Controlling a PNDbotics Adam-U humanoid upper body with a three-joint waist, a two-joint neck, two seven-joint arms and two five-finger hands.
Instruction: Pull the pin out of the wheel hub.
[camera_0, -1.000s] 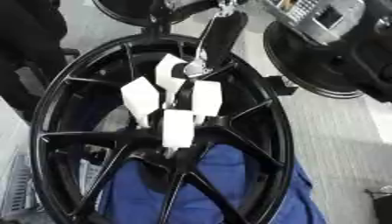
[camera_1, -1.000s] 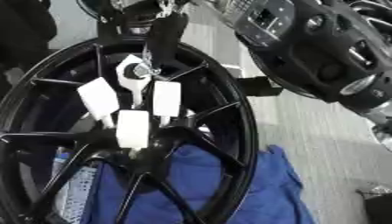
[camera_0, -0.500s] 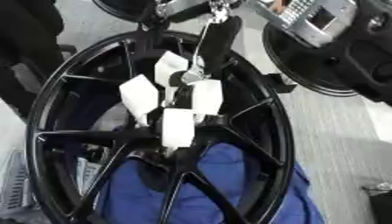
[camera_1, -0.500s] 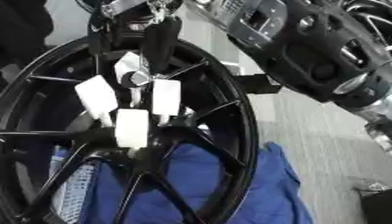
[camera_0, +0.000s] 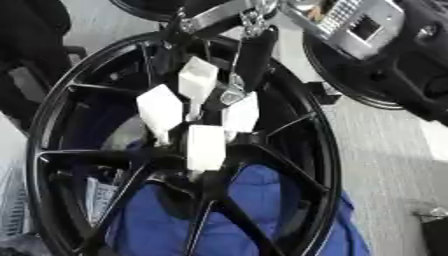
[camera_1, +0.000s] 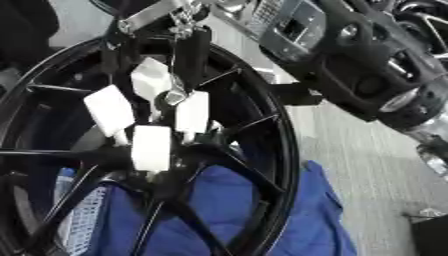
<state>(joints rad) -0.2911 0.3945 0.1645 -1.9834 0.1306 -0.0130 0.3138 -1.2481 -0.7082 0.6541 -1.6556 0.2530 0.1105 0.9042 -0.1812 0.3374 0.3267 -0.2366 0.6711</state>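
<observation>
A large black wheel rim (camera_0: 52, 120) with thin spokes fills most of the view, standing tilted, its hub (camera_0: 197, 125) a little left of the middle. A blue cloth (camera_0: 254, 210) is seen through the spokes in the lower half, lying behind the rim. To the upper right, a bulky black and silver robot arm (camera_1: 367, 75) is seen, with a grey panel on it, reaching in from the right side. Pale grey floor (camera_0: 394, 165) is visible at the right.

From the top, a dark slim robot hand (camera_0: 254, 55) is extended down toward the hub, hung below a silver bracket (camera_0: 219, 15). Its lower end is a small shiny metal fingertip (camera_0: 234, 95) at the hub. The fingers are open. Which arm this robot hand belongs to cannot be told, though it seems to come from the right arm.

4 white block-shaped pieces (camera_0: 206, 145) are clustered around the hub: 1 above, 1 left, 1 right and 1 below.
</observation>
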